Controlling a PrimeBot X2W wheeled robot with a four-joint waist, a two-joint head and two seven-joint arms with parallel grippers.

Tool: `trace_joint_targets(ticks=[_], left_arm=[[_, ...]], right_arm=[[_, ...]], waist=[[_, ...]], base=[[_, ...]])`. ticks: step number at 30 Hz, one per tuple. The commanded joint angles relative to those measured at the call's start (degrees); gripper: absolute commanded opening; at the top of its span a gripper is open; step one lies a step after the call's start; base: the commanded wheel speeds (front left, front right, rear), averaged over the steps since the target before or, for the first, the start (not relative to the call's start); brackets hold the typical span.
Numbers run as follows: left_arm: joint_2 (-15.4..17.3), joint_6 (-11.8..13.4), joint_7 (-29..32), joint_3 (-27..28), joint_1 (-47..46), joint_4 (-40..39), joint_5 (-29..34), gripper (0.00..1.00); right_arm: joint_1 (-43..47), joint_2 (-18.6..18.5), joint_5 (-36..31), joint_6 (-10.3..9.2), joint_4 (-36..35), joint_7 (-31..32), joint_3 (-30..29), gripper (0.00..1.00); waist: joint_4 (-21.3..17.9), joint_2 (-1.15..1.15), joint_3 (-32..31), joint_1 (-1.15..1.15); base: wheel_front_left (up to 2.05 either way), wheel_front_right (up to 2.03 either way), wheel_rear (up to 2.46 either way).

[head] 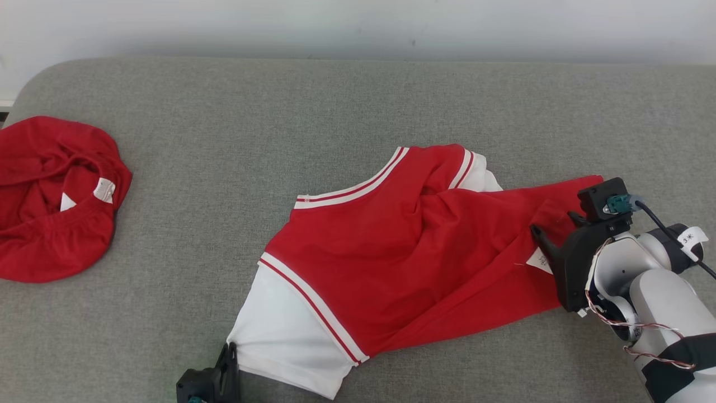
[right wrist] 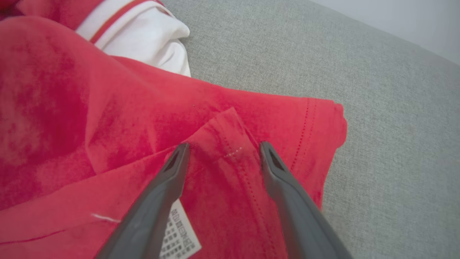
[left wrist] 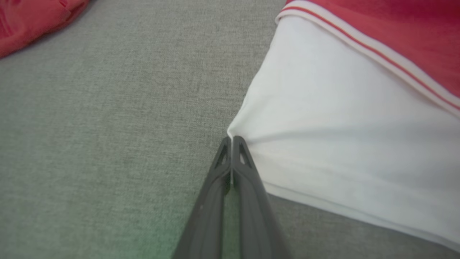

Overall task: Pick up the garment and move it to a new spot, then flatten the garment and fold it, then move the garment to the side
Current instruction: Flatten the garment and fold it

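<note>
The garment [head: 403, 252], a red shirt with white sleeves and striped trim, lies crumpled on the grey cushion, stretched from lower left to right. My left gripper [head: 229, 350] is at the corner of the near white sleeve [left wrist: 341, 126]; in the left wrist view the left gripper [left wrist: 233, 139] is shut, with a sliver of white cloth pinched between the fingers. My right gripper [head: 556, 224] hovers over the red hem at the garment's right end. Seen from the right wrist, the right gripper [right wrist: 223, 145] is open, its fingers straddling a folded hem seam [right wrist: 230, 144], just above a white label [right wrist: 179, 233].
A second red garment [head: 50, 196] lies bunched at the cushion's left edge, also seen as a red corner [left wrist: 32, 18]. The grey cushion [head: 335, 101] reaches back to a white wall [head: 358, 22]. Bare grey surface lies between the two garments.
</note>
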Motion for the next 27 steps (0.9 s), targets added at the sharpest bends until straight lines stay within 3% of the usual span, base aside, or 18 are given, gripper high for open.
trace_joint_targets(ticks=[1,2,3,4,5,6,15,27], left_arm=[[0.0,-0.1,0.9,-0.3,-0.3,1.4,-0.5,0.00],[0.0,-0.2,0.9,-0.4,-0.3,1.5,-0.5,0.00],[0.1,-0.2,0.9,-0.4,-0.4,1.4,-0.6,0.00],[0.1,-0.1,0.8,-0.4,-0.5,1.4,-0.7,0.00],[0.2,0.0,0.7,-0.4,-0.6,1.4,-0.8,0.00],[0.2,0.1,0.6,-0.3,-0.6,1.4,-0.9,0.00],[0.5,0.6,-3.2,1.3,-1.1,-1.9,-2.7,0.00],[-0.8,-3.9,-5.9,6.2,-3.4,-19.6,-12.5,0.00]], right_arm=[[-0.6,-0.4,0.7,-0.13,0.3,0.1,0.5,0.86],[-0.9,-0.6,0.9,-0.13,0.5,0.4,0.8,0.73],[-1.2,-0.9,1.2,-0.13,0.7,0.5,1.4,0.40],[-1.4,-1.0,1.4,-0.13,0.8,0.4,1.7,0.35],[-1.5,-1.1,1.4,-0.13,0.7,0.4,1.9,0.08],[-1.6,-1.2,1.3,-0.13,0.5,0.3,2.0,0.01],[0.1,-0.4,2.2,-0.13,-4.0,-4.1,-1.8,0.00],[6.2,5.6,10.2,-0.13,-18.5,-7.3,-15.4,0.00]], waist=[[0.1,0.00,0.0,0.00],[0.2,0.00,0.0,0.00],[0.3,0.00,0.1,0.00],[0.3,0.00,0.2,0.00],[0.3,0.00,0.3,0.00],[0.3,0.00,0.3,0.00],[-0.8,0.00,-1.1,0.00],[-4.1,0.00,-6.6,0.00]], base=[[0.00,0.00,0.00],[0.00,0.00,0.00],[0.00,0.00,0.00],[0.00,0.00,0.00],[0.00,0.00,0.00],[0.00,0.00,0.00],[0.00,0.00,0.00],[0.00,0.00,0.00]])
